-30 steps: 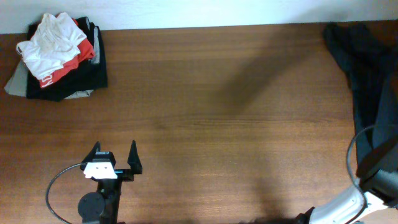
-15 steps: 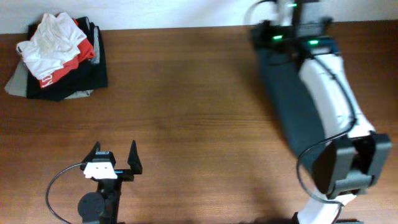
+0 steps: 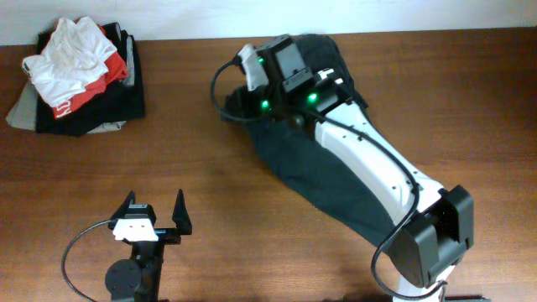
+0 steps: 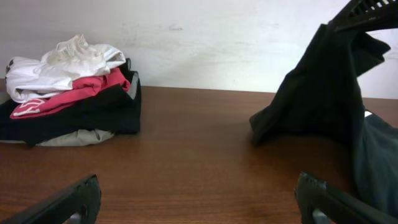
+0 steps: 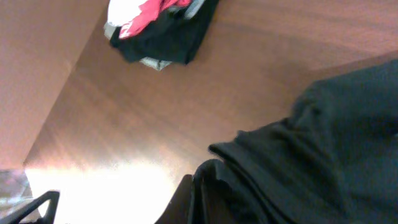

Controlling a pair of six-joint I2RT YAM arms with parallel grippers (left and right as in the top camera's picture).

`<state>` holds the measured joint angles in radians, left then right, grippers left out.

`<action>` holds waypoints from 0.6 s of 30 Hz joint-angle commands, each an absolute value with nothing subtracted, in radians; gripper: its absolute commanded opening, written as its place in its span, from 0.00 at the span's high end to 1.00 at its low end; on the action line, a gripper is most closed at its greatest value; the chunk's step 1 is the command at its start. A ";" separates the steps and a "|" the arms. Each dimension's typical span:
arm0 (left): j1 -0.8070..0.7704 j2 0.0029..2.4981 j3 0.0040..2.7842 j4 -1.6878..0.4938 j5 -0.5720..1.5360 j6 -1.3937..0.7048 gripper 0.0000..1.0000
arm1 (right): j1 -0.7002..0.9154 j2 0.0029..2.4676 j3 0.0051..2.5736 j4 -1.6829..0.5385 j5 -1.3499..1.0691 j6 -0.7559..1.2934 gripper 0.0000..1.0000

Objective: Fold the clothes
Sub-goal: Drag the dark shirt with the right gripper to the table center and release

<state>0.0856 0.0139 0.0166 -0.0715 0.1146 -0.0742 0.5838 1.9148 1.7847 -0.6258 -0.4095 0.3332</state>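
- Holding the charcoal T-shirt [image 3: 289,159] is the right end effector [image 4: 362,11], fingers pinched together on a bunched fold of the cloth.
- Left wrist view: shirt hangs from that grip in a dark drape, its lower folds reaching the worktop [image 3: 252,226].
- Overhead: the right arm reaches diagonally from the near right corner toward the far middle. The shirt trails under and alongside it, from the far edge down toward the near right.
- No printed lettering visible on the shirt in any view; only a bit of white print shows on the dark fabric.
- Left end effector [image 3: 153,204] sits low at the near left, fingers spread wide apart, nothing between them, well apart from the shirt.
- Far left corner: a pile of clothes. White garment [image 3: 63,54] crumpled on top, red garment [image 3: 113,60] beneath it with a bit of white lettering, then folded black cloth [image 3: 113,105], grey edge showing at the bottom.
- Pile lies well apart from the shirt, with bare wood between them.
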 commanded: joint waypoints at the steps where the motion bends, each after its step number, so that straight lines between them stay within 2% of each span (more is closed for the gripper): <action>1: 0.090 0.007 0.009 -0.072 0.107 -0.062 0.01 | 0.669 1.899 1.799 -0.623 -0.422 0.331 0.96; 6: 0.090 0.007 0.009 -0.072 0.107 -0.062 0.01 | 0.740 1.899 1.799 -0.622 -0.380 0.331 0.90; 8: 0.090 0.007 0.009 -0.072 0.107 -0.062 0.01 | 0.738 1.899 1.799 -0.622 -0.377 0.331 0.81; 9: 0.090 0.007 0.009 -0.072 0.107 -0.062 0.01 | 0.731 1.898 1.799 -0.623 -0.378 0.331 0.64; 10: 0.090 0.007 0.009 -0.072 0.107 -0.062 0.01 | 0.725 1.898 1.799 -0.626 -0.380 0.331 0.33; 11: 0.090 0.007 0.009 -0.072 0.107 -0.062 0.01 | 0.718 1.898 1.799 -0.630 -0.382 0.331 0.21; 14: 0.090 0.007 0.009 -0.072 0.107 -0.062 0.01 | 0.679 1.897 1.800 -0.656 -0.382 0.331 0.02; 18: 0.090 0.007 0.009 -0.072 0.107 -0.062 0.01 | 0.572 1.897 1.800 -0.731 -0.382 0.331 0.01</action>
